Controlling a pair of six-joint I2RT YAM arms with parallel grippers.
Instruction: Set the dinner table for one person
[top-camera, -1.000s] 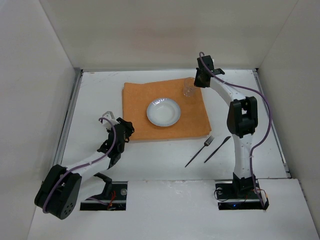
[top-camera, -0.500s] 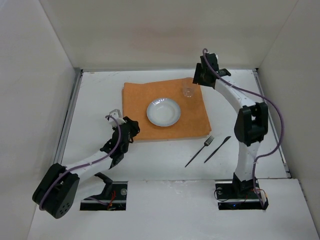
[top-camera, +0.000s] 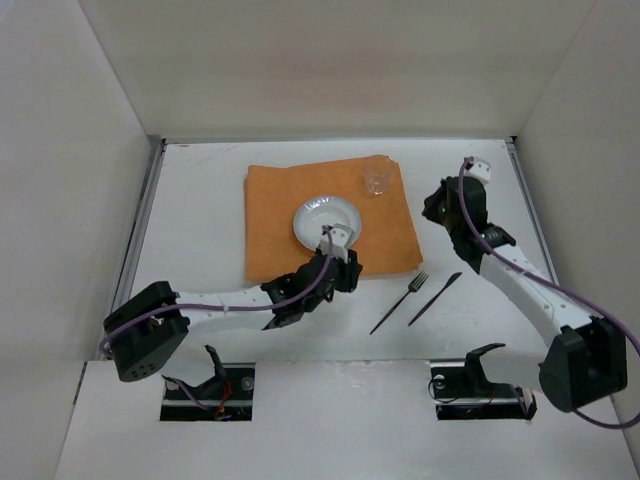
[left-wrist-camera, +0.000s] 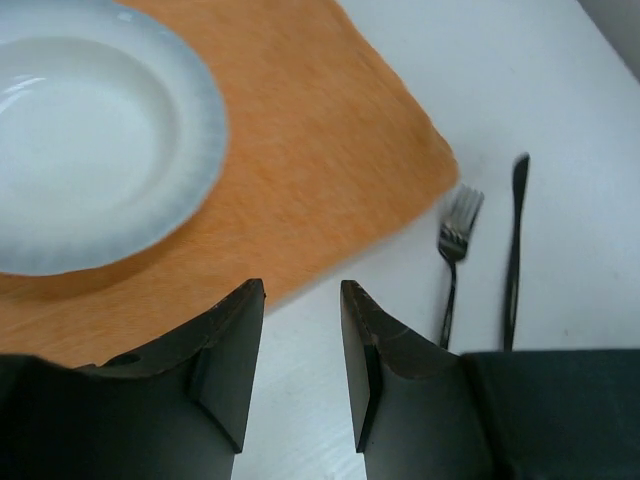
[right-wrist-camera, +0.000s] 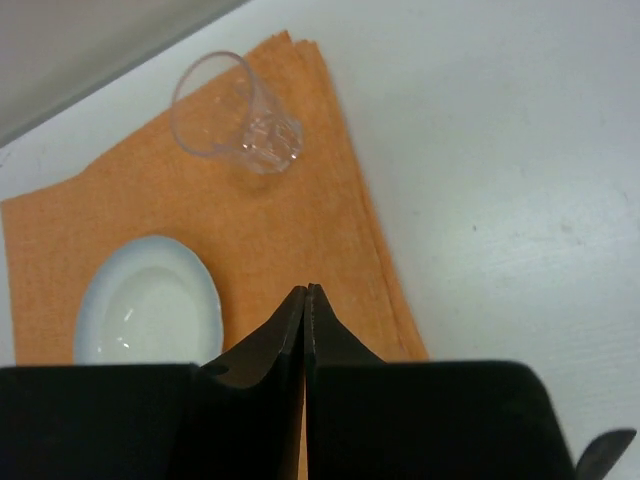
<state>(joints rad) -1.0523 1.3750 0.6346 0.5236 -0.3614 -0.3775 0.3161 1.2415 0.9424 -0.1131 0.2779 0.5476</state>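
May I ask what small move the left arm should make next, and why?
Probably slide the left gripper rightward toward the fork: its jaws stand apart and empty over the near edge of the orange cloth, while fork and knife lie on bare table.

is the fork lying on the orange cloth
No, the fork lies on the bare white table beside the knife, off the orange cloth.

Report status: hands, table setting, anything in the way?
Left hand open, empty, near plate. Right hand shut, empty. Glass and plate on orange cloth; fork, knife on dinner table beside it. Nothing blocking.
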